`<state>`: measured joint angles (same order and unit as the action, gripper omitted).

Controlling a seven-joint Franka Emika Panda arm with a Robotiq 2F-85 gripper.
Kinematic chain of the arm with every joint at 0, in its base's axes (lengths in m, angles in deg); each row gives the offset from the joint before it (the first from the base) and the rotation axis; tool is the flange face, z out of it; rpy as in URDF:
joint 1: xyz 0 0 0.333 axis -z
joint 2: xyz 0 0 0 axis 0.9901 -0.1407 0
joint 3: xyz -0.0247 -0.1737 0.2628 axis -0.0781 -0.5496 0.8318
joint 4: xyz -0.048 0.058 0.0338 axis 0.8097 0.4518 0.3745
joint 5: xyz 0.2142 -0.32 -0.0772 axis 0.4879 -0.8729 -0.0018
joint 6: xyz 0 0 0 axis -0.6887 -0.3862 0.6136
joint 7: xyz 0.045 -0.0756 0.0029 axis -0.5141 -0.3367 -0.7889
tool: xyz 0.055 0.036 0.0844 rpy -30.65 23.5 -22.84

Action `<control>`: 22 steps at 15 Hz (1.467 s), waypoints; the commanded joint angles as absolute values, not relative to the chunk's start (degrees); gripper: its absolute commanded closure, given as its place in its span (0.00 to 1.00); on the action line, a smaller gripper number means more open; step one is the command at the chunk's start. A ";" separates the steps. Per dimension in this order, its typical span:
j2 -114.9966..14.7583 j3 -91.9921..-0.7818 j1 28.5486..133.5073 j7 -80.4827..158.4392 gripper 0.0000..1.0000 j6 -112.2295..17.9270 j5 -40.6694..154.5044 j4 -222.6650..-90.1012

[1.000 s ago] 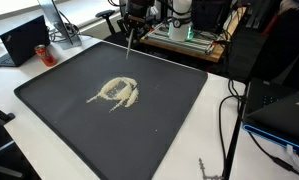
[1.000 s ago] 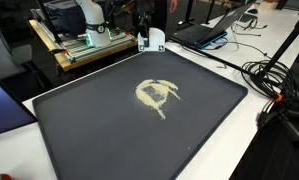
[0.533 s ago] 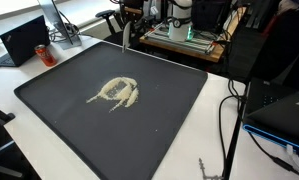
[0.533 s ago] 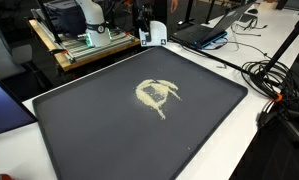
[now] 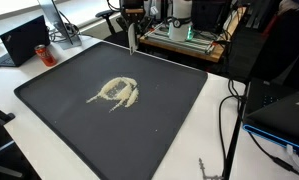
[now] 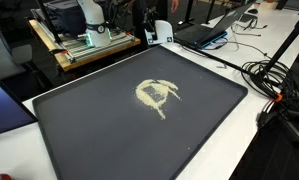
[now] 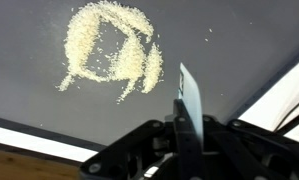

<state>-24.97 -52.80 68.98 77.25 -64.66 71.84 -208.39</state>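
The gripper (image 7: 186,135) is clamped shut on a thin pale flat blade (image 7: 189,98) over one edge of the black rectangular mat (image 5: 59,120), well apart from the ring-shaped pile of pale grains (image 5: 117,92) at the mat's middle.

A dark, matt mat (image 7: 239,60) is covered in one spot by pale, rough grains (image 7: 109,55), and a thin, smooth, faintly shiny blade (image 7: 187,100) is seen above it.

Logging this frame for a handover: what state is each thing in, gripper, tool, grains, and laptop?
Robotiq gripper: shut on the thin pale flat blade.
That blade: clamped, pointing down.
Pale loose grains: scattered in a rough ring on the large black mat.
Black laptop: lid open.
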 commanded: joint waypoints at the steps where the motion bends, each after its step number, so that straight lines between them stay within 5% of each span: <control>1: -26.31 -60.74 65.35 91.73 0.99 -55.69 87.64 -202.54; 8: -36.14 -57.70 80.55 103.84 0.99 -40.22 105.91 -193.63; 22: -55.12 -51.85 95.68 102.38 0.99 -36.01 125.37 -185.80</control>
<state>-52.31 -53.00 93.52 102.61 -37.39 121.71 -187.87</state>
